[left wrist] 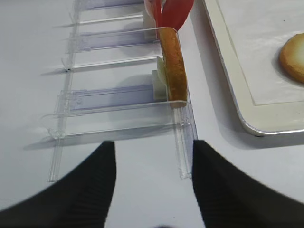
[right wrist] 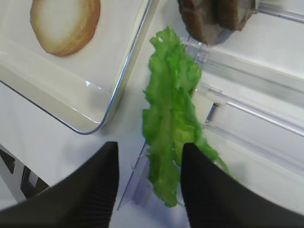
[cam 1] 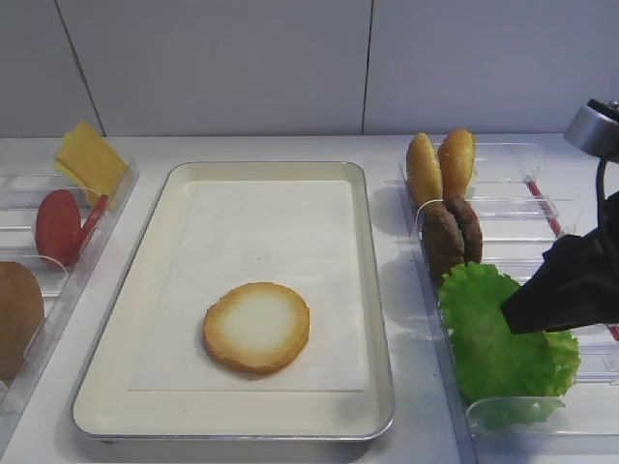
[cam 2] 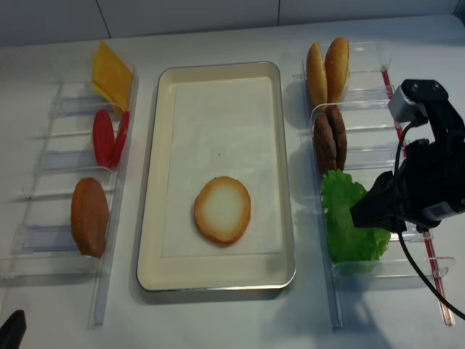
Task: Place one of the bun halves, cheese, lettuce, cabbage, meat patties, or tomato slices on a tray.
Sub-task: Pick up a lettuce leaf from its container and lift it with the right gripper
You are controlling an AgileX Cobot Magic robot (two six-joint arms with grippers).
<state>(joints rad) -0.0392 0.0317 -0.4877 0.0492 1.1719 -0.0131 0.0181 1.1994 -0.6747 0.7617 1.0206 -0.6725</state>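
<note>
The lettuce (cam 1: 488, 329) (cam 2: 345, 218) stands as a frilly green leaf in the right-hand clear bin. My right gripper (right wrist: 149, 147) (cam 1: 508, 314) (cam 2: 356, 214) is down at it, jaws apart. The leaf's edge (right wrist: 168, 109) lies between the fingers, against the right one, with a gap to the left one. A toasted bun half (cam 1: 256, 327) (cam 2: 222, 209) lies flat on the cream tray (cam 1: 387, 319) (cam 2: 152, 218). My left gripper (left wrist: 154, 145) is open over bare table at the left bin's near end.
The right bin (cam 2: 378, 156) also holds two meat patties (cam 1: 452, 237) and two upright bun halves (cam 1: 440, 166). The left bin (left wrist: 118, 102) holds cheese (cam 1: 89, 159), tomato slices (cam 1: 60, 227) and another bun half (left wrist: 173, 66). A cable (cam 2: 418, 269) trails from the right arm.
</note>
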